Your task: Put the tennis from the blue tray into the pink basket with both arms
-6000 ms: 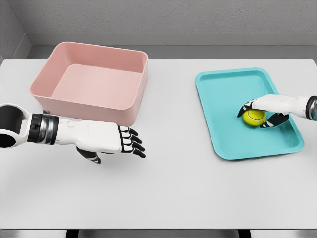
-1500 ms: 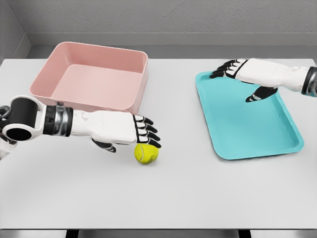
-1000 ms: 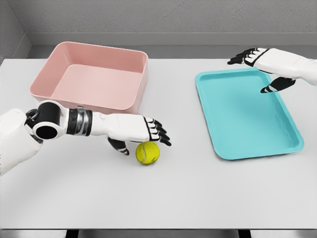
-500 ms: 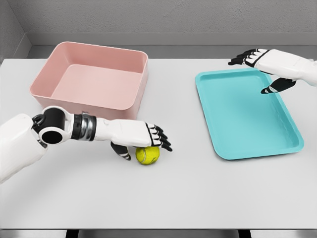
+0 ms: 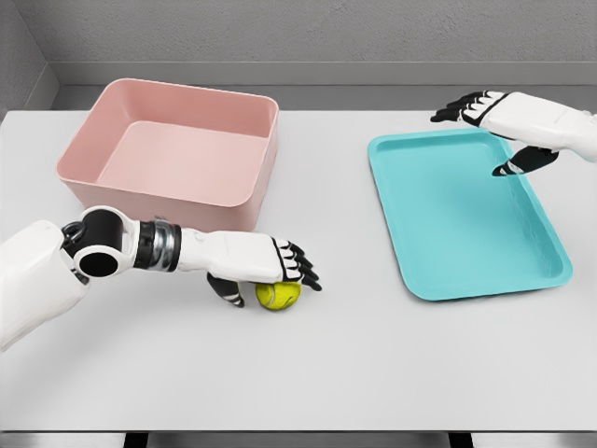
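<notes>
A bare simulated test space: a plain white worktop [image 5: 373, 373] under flat light, backed by a featureless grey wall [image 5: 308, 33], everything cleanly rendered.

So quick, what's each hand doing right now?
Left hand: over the ball on the table; grip can't be told.
Right hand: open, empty.

The left arm is stretched in from the lower left edge, its white upper arm, black elbow joint and banded wrist laid nearly level. The left hand [image 5: 264, 269] is held palm down, with the black-tipped fingers [image 5: 303, 273] extended rightward and the thumb [image 5: 227, 291] curled beneath. The right arm is brought in from the right edge near the top. The right hand [image 5: 504, 126] is raised, its fingers [image 5: 459, 107] spread toward the left and its thumb [image 5: 519, 164] angled downward, with nothing grasped.
</notes>
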You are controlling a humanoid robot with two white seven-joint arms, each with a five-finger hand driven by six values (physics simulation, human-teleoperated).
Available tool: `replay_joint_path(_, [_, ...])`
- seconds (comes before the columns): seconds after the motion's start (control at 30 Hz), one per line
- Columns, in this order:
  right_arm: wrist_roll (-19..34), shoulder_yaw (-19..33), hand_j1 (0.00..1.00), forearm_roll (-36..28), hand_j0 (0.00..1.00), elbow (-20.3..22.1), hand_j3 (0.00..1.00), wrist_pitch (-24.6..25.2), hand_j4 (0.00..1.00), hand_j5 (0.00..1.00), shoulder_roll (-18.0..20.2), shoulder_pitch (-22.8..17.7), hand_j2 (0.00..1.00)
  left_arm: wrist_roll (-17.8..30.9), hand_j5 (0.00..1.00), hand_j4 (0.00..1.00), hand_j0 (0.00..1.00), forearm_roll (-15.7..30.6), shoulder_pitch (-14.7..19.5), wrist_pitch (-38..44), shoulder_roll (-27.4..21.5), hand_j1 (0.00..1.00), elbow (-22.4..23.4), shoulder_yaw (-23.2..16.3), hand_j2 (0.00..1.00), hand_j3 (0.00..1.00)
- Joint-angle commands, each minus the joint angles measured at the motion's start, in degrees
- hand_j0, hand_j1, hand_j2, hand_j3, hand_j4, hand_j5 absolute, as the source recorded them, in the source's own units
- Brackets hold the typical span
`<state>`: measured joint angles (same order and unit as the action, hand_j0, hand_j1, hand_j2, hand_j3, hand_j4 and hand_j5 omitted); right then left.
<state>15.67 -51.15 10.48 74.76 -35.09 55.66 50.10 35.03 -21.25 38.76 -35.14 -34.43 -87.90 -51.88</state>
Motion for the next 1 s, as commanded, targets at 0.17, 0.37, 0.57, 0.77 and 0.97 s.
replay_joint_path(0.17, [0.0,0.1,1.00,-0.4,1.00,0.0,1.00,0.1,1.00,1.00,0.1,0.0,1.00,0.0,0.67,0.67,0.67,0.3,-0.1,0.1,-0.1,0.67,0.0,0.0,0.67,0.67])
replay_joint_path(0.37, [0.0,0.1,1.00,-0.4,1.00,0.0,1.00,0.1,1.00,1.00,0.1,0.1,1.00,0.0,0.39,0.39,0.39,0.7,-0.1,0.1,-0.1,0.39,0.0,0.0,0.39,0.39])
replay_joint_path(0.57, [0.0,0.1,1.00,-0.4,1.00,0.0,1.00,0.1,1.00,1.00,0.1,0.1,1.00,0.0,0.36,0.36,0.36,1.4,0.1,0.1,-1.3,0.36,-2.4,0.6,0.36,0.36])
replay_joint_path(0.77, [0.0,0.1,1.00,-0.4,1.00,0.0,1.00,0.1,1.00,1.00,0.1,0.1,1.00,0.0,0.36,0.36,0.36,5.6,3.2,0.1,-3.8,0.36,-5.4,0.9,0.36,0.36])
replay_joint_path(0.97, [0.0,0.1,1.00,-0.4,1.00,0.0,1.00,0.1,1.00,1.00,0.1,0.1,1.00,0.0,0.36,0.36,0.36,9.3,8.0,0.1,-6.2,0.36,-5.4,0.9,0.36,0.36])
